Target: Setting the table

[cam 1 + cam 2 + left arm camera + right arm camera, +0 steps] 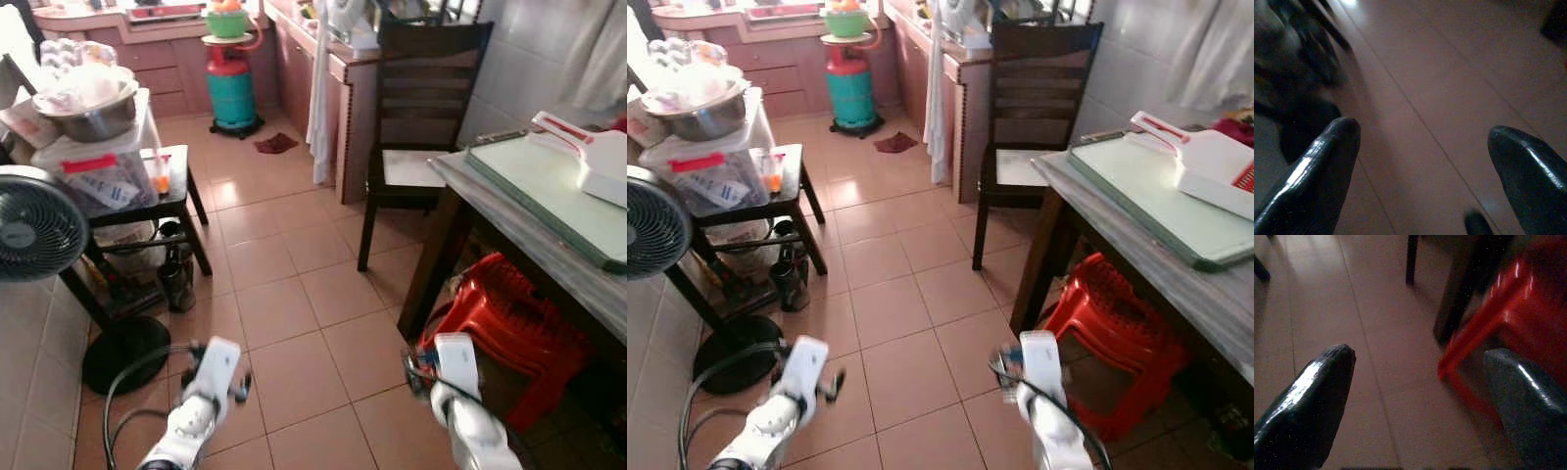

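Both pairs of jaws stand wide apart and hold nothing. Low at 7 o'clock the left gripper point(1420, 181) hangs over bare floor tiles point(294, 313); at 5 o'clock the right gripper point(1420, 406) hangs beside a red plastic stool point(509, 323) tucked under the table.

At 3 o'clock the dining table point(549, 245) runs off toward the wall, and on it lies a pale green board or mat point(549, 186) with a white and red dustpan-like scoop point(598, 162) resting on its far end. Nothing like plates or cutlery can be seen on it yet, so the setting looks not yet begun. At 9 o'clock stand a floor fan point(34, 230) and a dark side table point(176, 201) loaded with a clear plastic box and, on top, a steel bowl point(88, 113).

At 1 o'clock a dark wooden chair point(421, 108) faces the table. At 12 o'clock, farthest off, a teal gas cylinder point(230, 88) stands by the pink cabinets.

My guess is that the steel bowl is the likeliest tableware: stiff, fairly light, slippery-sided, best pinched at its rim. The board looks flat and rigid; an overhanging edge would be the place to grip.
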`<state>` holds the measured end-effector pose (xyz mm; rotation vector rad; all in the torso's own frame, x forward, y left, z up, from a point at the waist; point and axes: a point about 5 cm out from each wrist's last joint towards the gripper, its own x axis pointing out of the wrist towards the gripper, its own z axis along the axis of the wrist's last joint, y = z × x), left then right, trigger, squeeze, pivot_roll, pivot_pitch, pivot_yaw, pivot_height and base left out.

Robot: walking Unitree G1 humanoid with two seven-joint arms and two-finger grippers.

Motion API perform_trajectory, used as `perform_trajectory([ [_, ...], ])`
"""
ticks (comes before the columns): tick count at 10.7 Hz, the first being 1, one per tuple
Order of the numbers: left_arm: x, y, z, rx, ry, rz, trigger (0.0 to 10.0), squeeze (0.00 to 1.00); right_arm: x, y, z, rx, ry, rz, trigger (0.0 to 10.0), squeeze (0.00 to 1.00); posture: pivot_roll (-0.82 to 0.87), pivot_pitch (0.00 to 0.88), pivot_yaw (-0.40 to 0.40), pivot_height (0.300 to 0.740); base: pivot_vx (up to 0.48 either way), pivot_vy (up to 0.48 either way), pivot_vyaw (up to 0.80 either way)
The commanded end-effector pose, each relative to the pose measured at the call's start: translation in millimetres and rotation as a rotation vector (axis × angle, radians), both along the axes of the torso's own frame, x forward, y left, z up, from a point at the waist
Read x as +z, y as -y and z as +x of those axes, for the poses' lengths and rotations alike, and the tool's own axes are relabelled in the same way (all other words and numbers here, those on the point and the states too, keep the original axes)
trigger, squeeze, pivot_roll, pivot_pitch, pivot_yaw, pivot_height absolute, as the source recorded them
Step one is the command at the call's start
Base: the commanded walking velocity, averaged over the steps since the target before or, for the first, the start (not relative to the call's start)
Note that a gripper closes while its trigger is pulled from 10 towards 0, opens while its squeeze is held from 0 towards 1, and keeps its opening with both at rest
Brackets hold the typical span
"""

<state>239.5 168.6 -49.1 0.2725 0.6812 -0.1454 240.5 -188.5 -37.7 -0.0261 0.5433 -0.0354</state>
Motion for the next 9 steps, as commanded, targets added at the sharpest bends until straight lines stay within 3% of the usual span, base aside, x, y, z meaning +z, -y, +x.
perform_trajectory([
  [1, -9.5, -2.3, -11.1, 0.039, -0.092, -0.031, 10.0, 0.0, -6.8, -2.6, -4.0, -0.053, -0.057, 0.065, 10.0, 0.0, 0.06, 0.0, 0.035, 0.74, 0.0, 0.0, 0.0],
  [2, -18.2, -3.9, -22.8, 0.075, -0.175, -0.056, 10.0, 0.0, -19.3, -3.4, -17.3, -0.076, -0.158, 0.079, 10.0, 0.0, 0.05, 0.0, 0.042, 0.74, 0.0, 0.0, 0.0],
  [3, -20.9, -5.0, -26.9, 0.071, -0.206, -0.055, 10.0, 0.0, -23.5, -3.1, -22.1, -0.046, -0.194, 0.039, 10.0, 0.0, 0.05, 0.0, 0.042, 0.74, 0.0, 0.0, 0.42],
  [9, -34.1, -22.0, -53.2, 0.154, -0.334, -0.058, 10.0, 0.0, -31.2, -13.2, -31.9, 0.071, -0.252, 0.059, 10.0, 0.0, 0.07, 0.0, 0.006, 0.74, 0.0, 0.0, 0.79],
])
